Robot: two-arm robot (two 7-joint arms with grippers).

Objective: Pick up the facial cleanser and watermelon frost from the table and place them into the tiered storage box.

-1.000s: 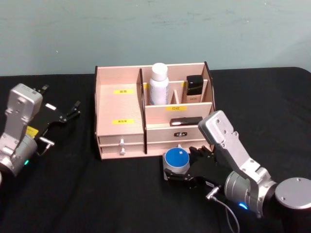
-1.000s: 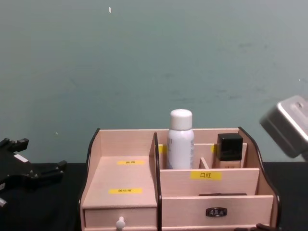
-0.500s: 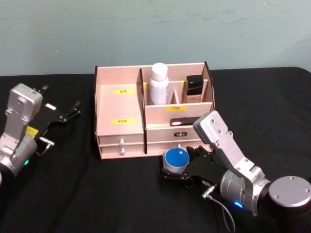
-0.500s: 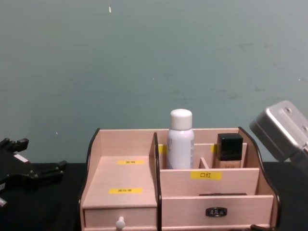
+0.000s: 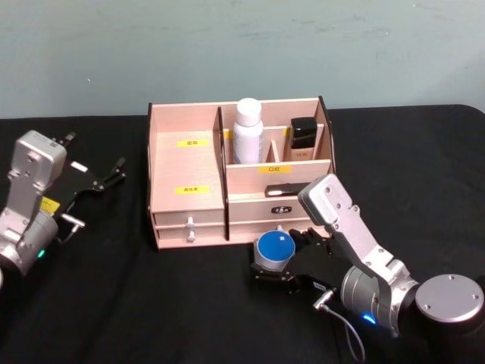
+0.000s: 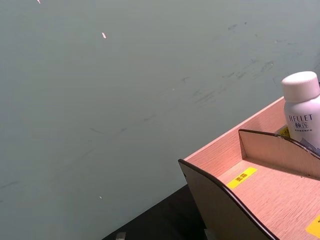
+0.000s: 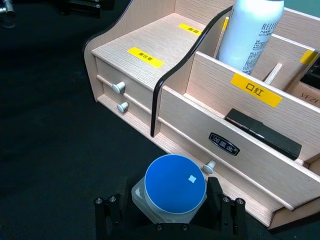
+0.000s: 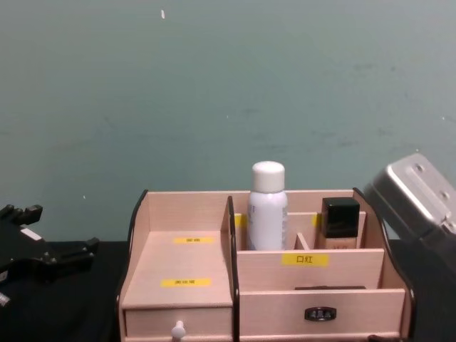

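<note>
With the cleanser (image 5: pixel 248 129) already standing in the box (image 5: pixel 186 163), the right gripper (image 5: pixel 276 262) straddled the frost (image 5: pixel 274 246) on the bench (image 5: pixel 151 303) at lower centre, though I could not tell whether it had clamped, so a firm grip and a lift into a compartment seemed next, while the left gripper (image 5: pixel 102 178) sat parked open at far left.

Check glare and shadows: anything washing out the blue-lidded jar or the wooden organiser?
Right wrist view: one small white glint on the watermelon frost lid, none on the tiered storage box; the right gripper blends into the black tablecloth. Head view: even light, no hard shadows. Chest view: soft sheen on the right arm's metal housing.
</note>
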